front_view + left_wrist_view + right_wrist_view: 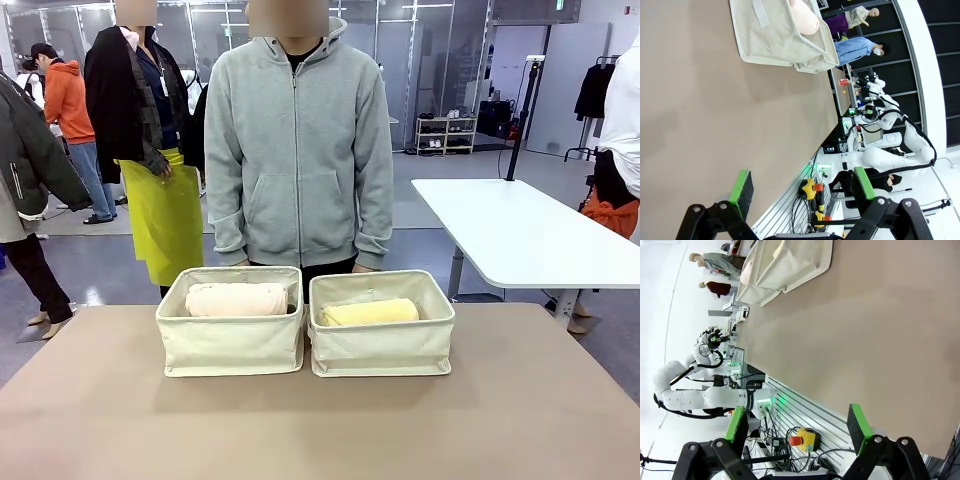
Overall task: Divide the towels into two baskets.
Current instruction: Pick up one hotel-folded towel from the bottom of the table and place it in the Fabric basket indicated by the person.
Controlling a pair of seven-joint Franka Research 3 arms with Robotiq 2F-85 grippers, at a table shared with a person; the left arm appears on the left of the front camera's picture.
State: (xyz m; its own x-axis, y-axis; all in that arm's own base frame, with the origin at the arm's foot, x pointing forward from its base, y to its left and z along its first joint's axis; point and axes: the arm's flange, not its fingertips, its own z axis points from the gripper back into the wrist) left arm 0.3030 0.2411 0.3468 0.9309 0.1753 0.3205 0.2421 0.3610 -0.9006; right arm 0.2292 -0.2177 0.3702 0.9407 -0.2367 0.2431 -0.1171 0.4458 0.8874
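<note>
Resting crosswise in two cream canvas bins, two rolled towels are seen on the tan table.

A pale pink-beige terry roll (pixel 237 299) is held in the left rectangular cream canvas basket (pixel 230 345), a yellow terry roll (pixel 369 312) in the right matching basket (pixel 382 348); both long axes run left to right. The baskets are set just beside each other, far from both grippers. The left gripper (pixel 800 187) and right gripper (pixel 797 422) are spread wide, grasping nothing. Each arm is judged nearer its own-side basket. No legible writing is found.
</note>
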